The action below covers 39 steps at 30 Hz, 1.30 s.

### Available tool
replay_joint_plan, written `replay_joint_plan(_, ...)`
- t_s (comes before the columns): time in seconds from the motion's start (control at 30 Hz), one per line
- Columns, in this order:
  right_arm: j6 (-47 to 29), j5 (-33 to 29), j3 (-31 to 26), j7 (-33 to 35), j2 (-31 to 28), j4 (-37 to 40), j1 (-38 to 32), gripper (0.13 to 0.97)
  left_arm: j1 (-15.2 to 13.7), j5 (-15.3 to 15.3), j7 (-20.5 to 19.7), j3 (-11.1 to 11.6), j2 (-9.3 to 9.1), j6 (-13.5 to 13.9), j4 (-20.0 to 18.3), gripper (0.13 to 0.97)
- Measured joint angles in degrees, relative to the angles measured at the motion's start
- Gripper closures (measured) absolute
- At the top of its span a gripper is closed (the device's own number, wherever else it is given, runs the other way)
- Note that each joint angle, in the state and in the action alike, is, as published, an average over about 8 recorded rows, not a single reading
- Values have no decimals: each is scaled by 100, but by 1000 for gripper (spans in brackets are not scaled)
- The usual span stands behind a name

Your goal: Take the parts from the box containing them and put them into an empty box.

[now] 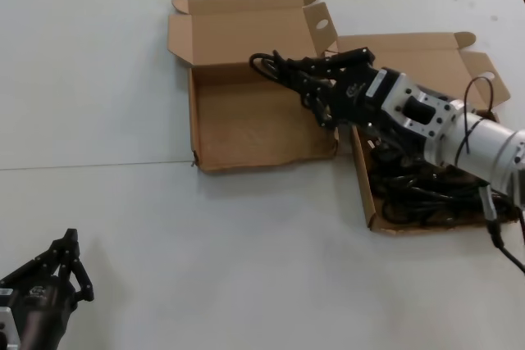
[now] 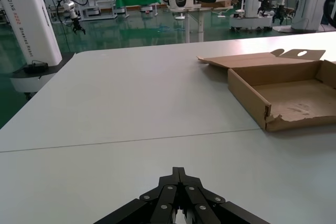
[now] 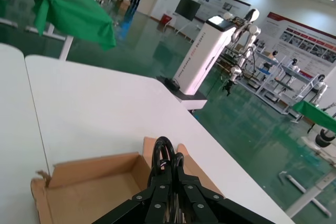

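The empty box (image 1: 246, 125), shallow brown cardboard with a ragged front rim and open lid, lies mid-table; it also shows in the left wrist view (image 2: 294, 95) and the right wrist view (image 3: 89, 184). The box containing them (image 1: 362, 179) lies to its right, holding a tangle of black power cords (image 1: 418, 194). My right gripper (image 1: 287, 71) reaches from the right over the empty box's back right corner and is shut on one black cord (image 1: 261, 61), whose loop sticks out past the fingertips (image 3: 164, 151). My left gripper (image 1: 67, 243) is shut and empty, parked at the near left.
Both boxes' lids (image 1: 246, 26) stand open at the back. The white table (image 1: 98, 88) has a seam line across its middle. My right arm (image 1: 459, 133) crosses over the box of cords.
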State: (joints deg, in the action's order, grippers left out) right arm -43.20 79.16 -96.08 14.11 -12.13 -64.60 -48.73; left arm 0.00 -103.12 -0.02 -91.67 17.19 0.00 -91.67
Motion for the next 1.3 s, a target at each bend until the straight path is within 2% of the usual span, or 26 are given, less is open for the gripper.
replay_joint_plan(0.37,377,538,-607,0,-165,334,-141,935,0,0,0,0,0,0,0,941)
replay_joint_plan(0.77,642,938,-910,0,-317,228,-93,935,0,0,0,0,0,0,0,941)
replay_joint_plan(1.0,910,1058,-874,0,-579,-476,288,792,0,0,0,0,0,0,0,941)
replay_joint_plan(1.07,1007,1120,-805,0,-678,-789,491,771,0,0,0,0,0,0,0,941)
replay_joint_plan(1.3,1217,1592,-372,0,-947,-1923,1379,614,0,0,0,0,0,0,0,941)
